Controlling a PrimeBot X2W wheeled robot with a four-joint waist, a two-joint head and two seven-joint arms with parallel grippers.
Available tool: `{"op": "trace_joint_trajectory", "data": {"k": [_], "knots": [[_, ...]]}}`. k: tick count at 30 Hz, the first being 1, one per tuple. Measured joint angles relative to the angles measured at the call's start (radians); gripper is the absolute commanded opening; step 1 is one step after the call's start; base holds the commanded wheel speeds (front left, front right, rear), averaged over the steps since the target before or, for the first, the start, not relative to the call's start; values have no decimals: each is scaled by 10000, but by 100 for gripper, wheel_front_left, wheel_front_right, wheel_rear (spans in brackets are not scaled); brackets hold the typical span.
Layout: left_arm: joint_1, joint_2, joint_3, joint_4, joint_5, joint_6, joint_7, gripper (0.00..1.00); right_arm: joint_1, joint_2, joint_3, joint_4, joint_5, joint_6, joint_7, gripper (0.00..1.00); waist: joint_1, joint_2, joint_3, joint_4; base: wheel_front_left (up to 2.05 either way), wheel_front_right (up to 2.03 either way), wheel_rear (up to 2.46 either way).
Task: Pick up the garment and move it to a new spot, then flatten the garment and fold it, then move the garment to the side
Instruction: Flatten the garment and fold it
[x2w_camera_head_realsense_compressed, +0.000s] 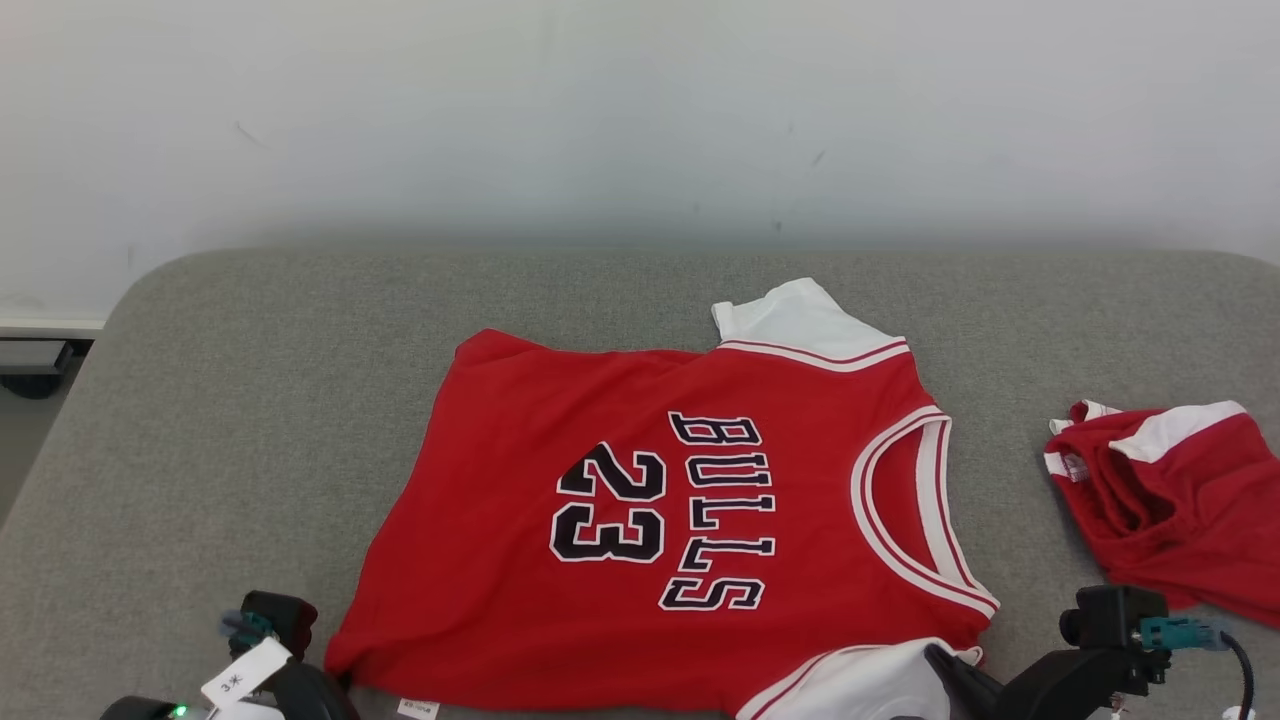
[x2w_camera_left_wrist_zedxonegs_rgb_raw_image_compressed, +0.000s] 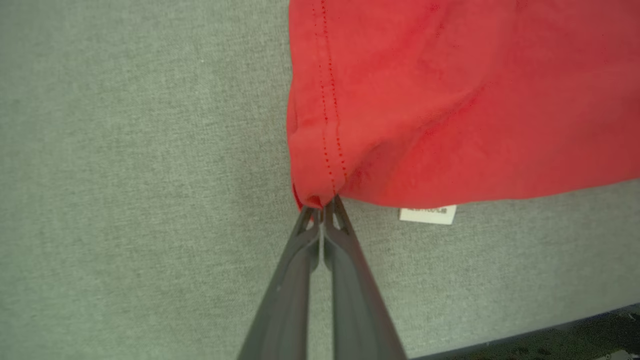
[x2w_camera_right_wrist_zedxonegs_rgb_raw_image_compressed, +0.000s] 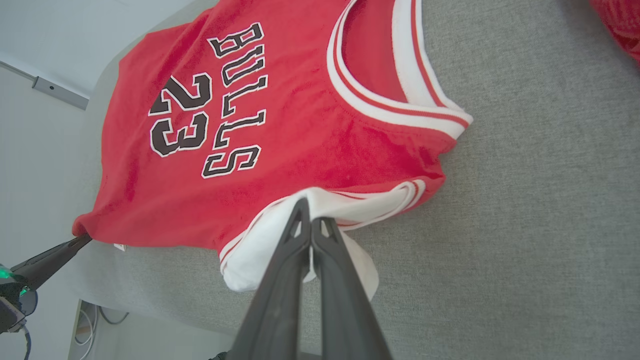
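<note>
Head view: the red jersey (x2w_camera_head_realsense_compressed: 640, 500) lies spread flat on the grey padded surface (x2w_camera_head_realsense_compressed: 250, 400), centre of frame, collar toward my right. Its front reads "BULLS" over "23" in black, white-edged characters, running sideways from here. A second red-and-white garment (x2w_camera_head_realsense_compressed: 1180, 500) sits bunched at the right edge, apart from the jersey. A white tag (x2w_camera_head_realsense_compressed: 245, 672) on the left arm carries a "3" and a second mark that I cannot read reliably.

Left wrist view: the left gripper (x2w_camera_left_wrist_zedxonegs_rgb_raw_image_compressed: 324, 210) has its fingers pressed together, pinching the stitched hem corner of the jersey. A small white care label (x2w_camera_left_wrist_zedxonegs_rgb_raw_image_compressed: 428, 214) pokes out from under the hem just beside the fingertips; its print is too small to read.

Right wrist view: the right gripper (x2w_camera_right_wrist_zedxonegs_rgb_raw_image_compressed: 310, 215) is fully closed, clamped on the white sleeve (x2w_camera_right_wrist_zedxonegs_rgb_raw_image_compressed: 250, 260) at the jersey's near shoulder. "BULLS" and "23" are legible again here. The left fingers meet the hem corner at the far left.
</note>
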Motion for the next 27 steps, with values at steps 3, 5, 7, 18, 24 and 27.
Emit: {"op": "trace_joint_trajectory", "data": {"k": [3, 5, 7, 18, 24, 27], "knots": [[-24, -17, 217, -330, -59, 102, -38, 0, -1, 8, -268, -127, 150, -2, -54, 0, 0, 1, 12, 9, 0, 0, 0], [-97, -15, 328, -591, -151, 192, -88, 0, -1, 15, -476, -318, 424, -2, -90, 0, 0, 0, 16, 24, 0, 0, 0], [-292, -19, 422, -807, -230, 288, -125, 0, -63, 21, -679, -472, 619, -4, -155, 0, 0, 0, 17, 43, 0, 0, 0], [-1469, -125, 568, -949, -240, 525, 81, 0, -1099, 29, -800, -535, 1116, -8, -27, 0, 1, 0, 152, -60, 0, 0, 0], [-2100, -286, 546, -481, -188, 627, 267, 0, -1930, 29, -709, -15, 1335, -8, 13, 0, 1, 0, 360, -304, 0, 0, 0], [-2408, -290, 550, -226, -44, 813, 408, 0, -2233, 25, -709, 219, 1453, -10, 2, 0, 1, 1, 506, -425, 0, 0, 0]]}}
